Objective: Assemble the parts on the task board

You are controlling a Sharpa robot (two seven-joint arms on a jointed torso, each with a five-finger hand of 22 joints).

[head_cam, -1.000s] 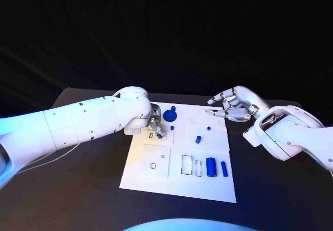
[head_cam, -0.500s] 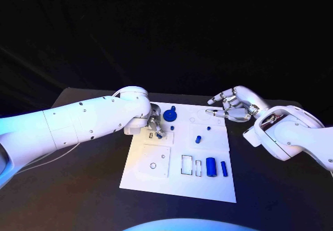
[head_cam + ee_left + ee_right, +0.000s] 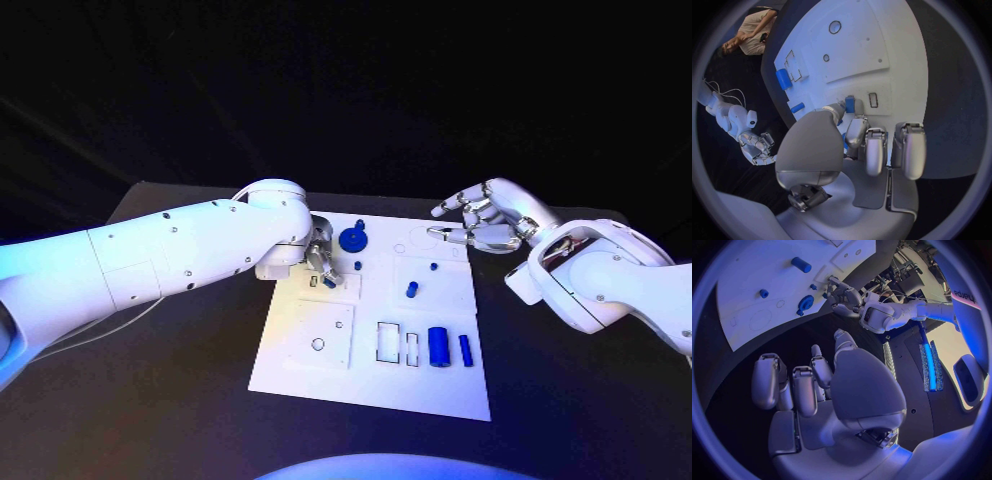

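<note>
The white task board (image 3: 433, 385) lies in the middle of the black table. My left hand (image 3: 319, 260) is low over the board's far left part and pinches a small blue part (image 3: 849, 104) between thumb and a finger, just beside a small rectangular slot (image 3: 873, 100). My right hand (image 3: 483, 226) hovers over the board's far right corner with fingers loosely curved and apart, holding nothing. A round blue part (image 3: 353, 240) stands near the left hand. A small peg (image 3: 433, 267) and a short cylinder (image 3: 411, 290) sit mid-board.
A thick blue cylinder (image 3: 437, 347) and a thinner one (image 3: 464, 349) lie near the board's front right, beside two rectangular recesses (image 3: 389, 342). A square panel with a ring hole (image 3: 317, 344) is at the front left. Dark table surrounds the board.
</note>
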